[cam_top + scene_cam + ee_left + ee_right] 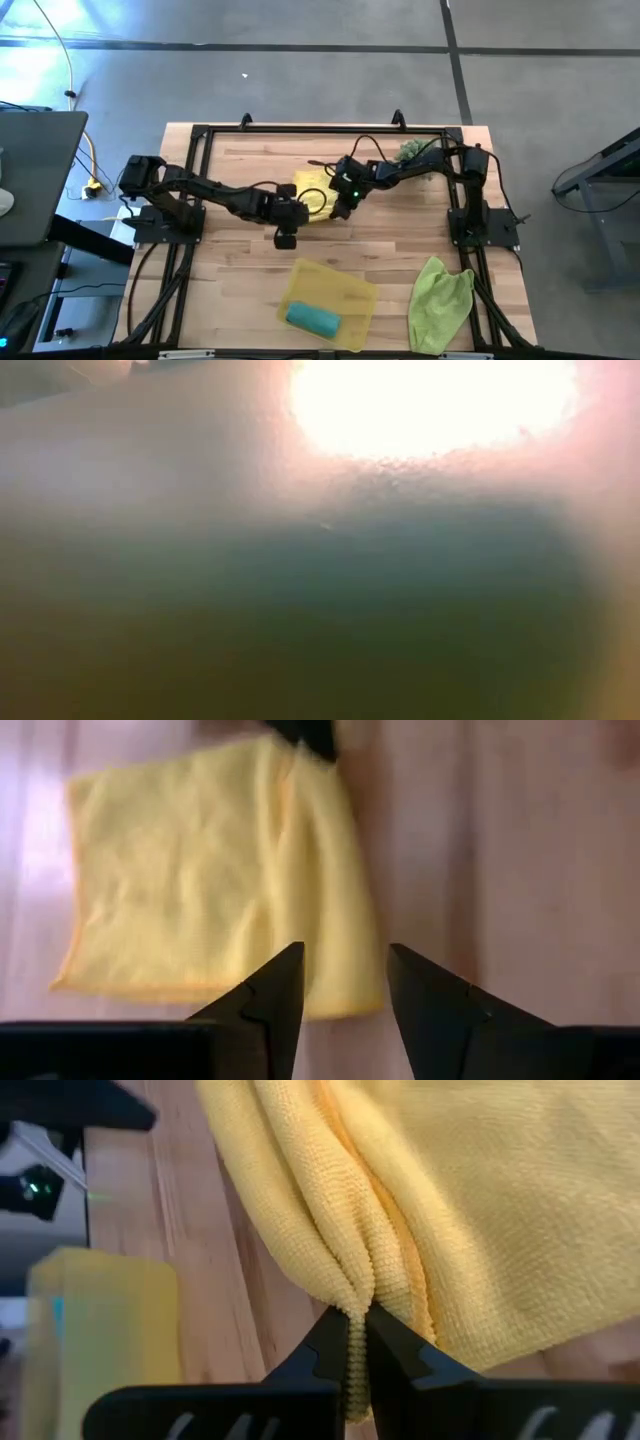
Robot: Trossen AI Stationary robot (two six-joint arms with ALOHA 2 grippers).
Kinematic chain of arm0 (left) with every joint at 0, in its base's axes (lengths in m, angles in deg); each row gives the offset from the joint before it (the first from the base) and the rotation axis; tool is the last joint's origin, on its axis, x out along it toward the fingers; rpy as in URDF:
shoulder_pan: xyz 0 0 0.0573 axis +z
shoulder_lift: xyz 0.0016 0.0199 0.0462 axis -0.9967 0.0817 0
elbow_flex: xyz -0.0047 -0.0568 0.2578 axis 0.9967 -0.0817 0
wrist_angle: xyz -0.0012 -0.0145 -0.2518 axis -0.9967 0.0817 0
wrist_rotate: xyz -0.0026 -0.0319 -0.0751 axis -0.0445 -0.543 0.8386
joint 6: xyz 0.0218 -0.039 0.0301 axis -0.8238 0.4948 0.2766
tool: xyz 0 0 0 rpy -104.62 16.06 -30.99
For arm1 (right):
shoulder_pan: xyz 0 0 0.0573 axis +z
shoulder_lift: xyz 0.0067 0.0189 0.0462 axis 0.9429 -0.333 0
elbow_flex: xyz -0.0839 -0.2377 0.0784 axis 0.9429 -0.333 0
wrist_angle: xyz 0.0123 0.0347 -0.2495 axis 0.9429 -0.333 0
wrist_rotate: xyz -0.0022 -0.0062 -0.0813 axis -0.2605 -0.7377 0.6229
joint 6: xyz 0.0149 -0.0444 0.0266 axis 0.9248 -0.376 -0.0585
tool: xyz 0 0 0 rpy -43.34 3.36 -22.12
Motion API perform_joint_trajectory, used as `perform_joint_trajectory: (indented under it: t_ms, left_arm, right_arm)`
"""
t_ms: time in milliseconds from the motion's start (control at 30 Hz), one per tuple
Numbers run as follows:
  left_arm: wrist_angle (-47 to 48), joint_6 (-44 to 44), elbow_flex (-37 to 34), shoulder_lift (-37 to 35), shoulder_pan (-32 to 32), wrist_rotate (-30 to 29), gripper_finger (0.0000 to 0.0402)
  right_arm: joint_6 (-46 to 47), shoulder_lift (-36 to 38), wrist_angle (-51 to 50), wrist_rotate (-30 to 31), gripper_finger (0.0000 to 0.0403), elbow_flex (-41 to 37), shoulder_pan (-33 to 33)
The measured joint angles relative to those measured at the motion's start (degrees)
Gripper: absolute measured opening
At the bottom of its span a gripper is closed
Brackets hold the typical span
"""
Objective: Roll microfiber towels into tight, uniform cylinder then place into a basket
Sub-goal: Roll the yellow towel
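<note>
Already the right gripper (356, 1342) had its jaws pinched on a gathered fold of the soft bright yellow microfiber towel (312, 190), mid-counter, its fold running roughly twelve to six. At nine o'clock, the left gripper (343, 985) hovered slightly parted over its edge. Counted: three towels, one translucent yellow basket (352, 290) holding the rolled teal towel (313, 318); the lime-green towel (440, 295) lay at four.

Wooden table on a grey concrete floor

The table (240, 260) has pale planks and a black frame; dark seam lines cross the floor (300, 60), and a yellow cable (88, 160) trails at the left.
</note>
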Motion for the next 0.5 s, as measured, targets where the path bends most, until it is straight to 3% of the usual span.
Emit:
perform_joint_trajectory:
  t_ms: [100,333,500]
  left_arm:
    - [-0.5,-0.02,-0.04,0.78,-0.08,-2.18,0.0132]
    - [-0.96,-1.68,-0.03,4.63,0.13,0.03,0.0132]
    - [-2.43,-2.58,-0.08,7.26,0.79,-3.53,0.0132]
  right_arm:
    - [1.15,0.08,-0.96,-0.53,0.0005,0.1,-1.04]
    - [2.17,0.11,-1.15,-0.51,0.0016,0.12,-1.95]
    - [1.89,0.11,-1.05,-0.49,0.0018,0.12,-1.93]
